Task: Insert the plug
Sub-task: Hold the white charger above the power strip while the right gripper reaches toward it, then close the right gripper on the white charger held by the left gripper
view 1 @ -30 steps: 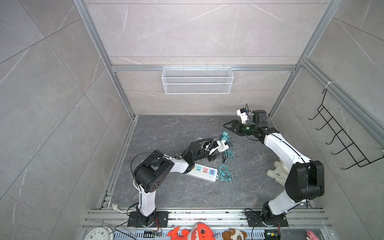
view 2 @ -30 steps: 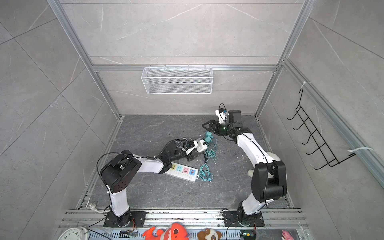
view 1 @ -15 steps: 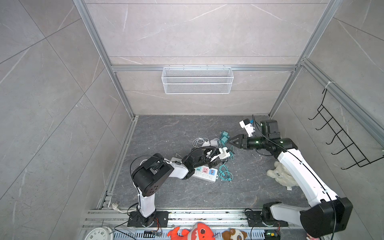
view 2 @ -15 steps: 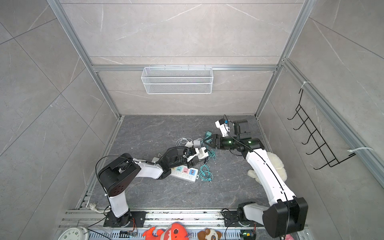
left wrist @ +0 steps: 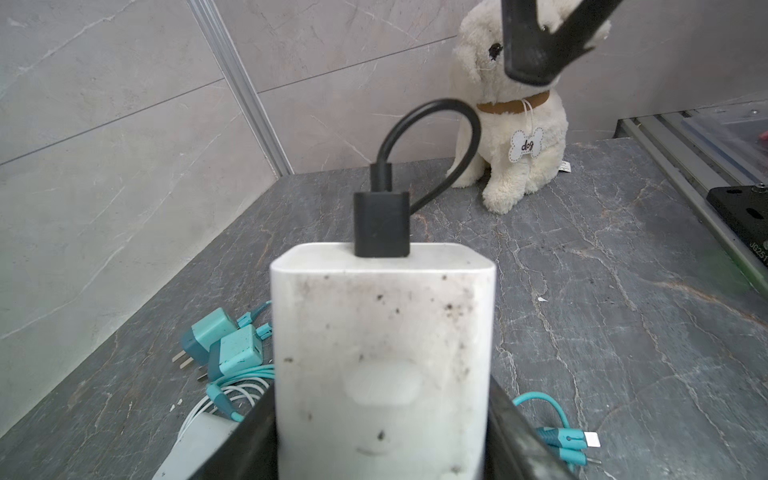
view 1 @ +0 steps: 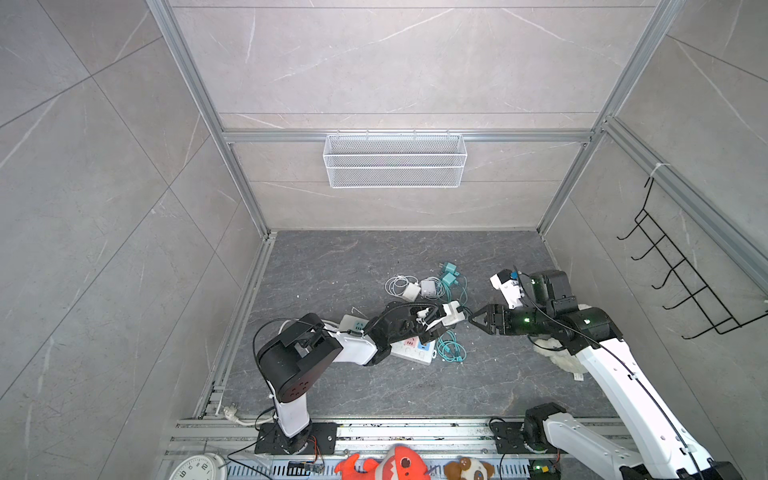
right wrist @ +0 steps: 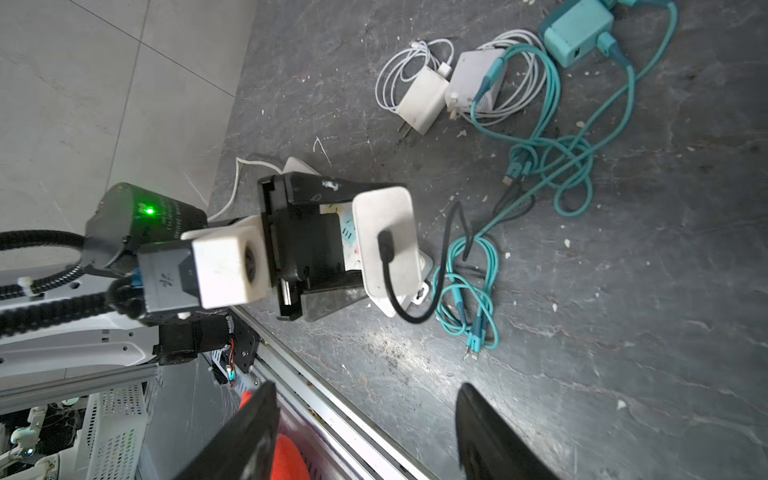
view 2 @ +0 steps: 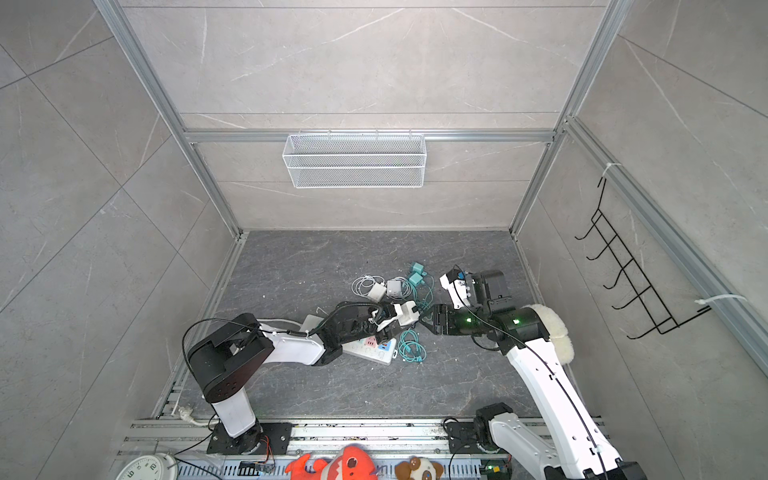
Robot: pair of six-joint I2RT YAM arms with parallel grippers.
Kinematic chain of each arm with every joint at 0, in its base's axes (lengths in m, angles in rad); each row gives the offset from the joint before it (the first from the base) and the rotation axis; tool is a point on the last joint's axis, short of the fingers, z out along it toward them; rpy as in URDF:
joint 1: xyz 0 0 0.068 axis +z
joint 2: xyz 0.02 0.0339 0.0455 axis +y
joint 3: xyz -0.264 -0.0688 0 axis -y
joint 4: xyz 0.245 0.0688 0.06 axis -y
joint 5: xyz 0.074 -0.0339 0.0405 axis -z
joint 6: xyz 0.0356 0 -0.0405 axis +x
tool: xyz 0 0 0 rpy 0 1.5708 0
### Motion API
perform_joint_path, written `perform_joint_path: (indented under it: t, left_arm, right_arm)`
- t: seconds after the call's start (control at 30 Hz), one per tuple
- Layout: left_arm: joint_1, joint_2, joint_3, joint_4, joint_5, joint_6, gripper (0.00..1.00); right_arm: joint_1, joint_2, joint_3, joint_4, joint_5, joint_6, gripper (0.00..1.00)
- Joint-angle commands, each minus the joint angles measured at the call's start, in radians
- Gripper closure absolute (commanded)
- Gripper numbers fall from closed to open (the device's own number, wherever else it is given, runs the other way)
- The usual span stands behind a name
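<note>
Grey veined stone floor (view 1: 332, 270) fills the tiled cell, strewn with chargers and coiled leads. Near its middle the left gripper (view 1: 436, 321) pinches the white charger (left wrist: 382, 332) by two opposite sides. It holds the charger above the white power strip (view 1: 415, 348), which lies partly under that arm. The charger's long axis runs along the line between the two arms. Its free end, with a black cable (left wrist: 432, 124) plugged in and looping back, faces the right gripper (view 1: 473, 320). Its prong end is buried between the left jaws and cannot be seen. The right gripper hangs just beside that free end, jaws spread with nothing between them, pointing straight at it. The left arm has the plug and the right is the near helper. The next move is probably a handover or regrip, because the prongs must face the strip's sockets before insertion.
</note>
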Motion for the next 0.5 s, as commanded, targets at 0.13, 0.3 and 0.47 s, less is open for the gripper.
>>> perform_joint_path:
  t: [0.13,0.3,0.47]
  left_arm:
    - [-0.021,-0.077,0.021,0.002,-0.006,0.007,0.57]
    - [-0.028,-0.084,0.019,-0.002,-0.013,0.014,0.57]
    - [-0.030,-0.091,0.021,-0.024,-0.021,0.028,0.57]
  right_arm:
    - [0.048,0.029,-0.028,0.016,0.041,-0.001,0.31]
    - [0.082,0.102,0.006,0.029,0.078,-0.008,0.31]
    - [0.126,0.172,0.049,0.037,0.121,-0.023,0.31]
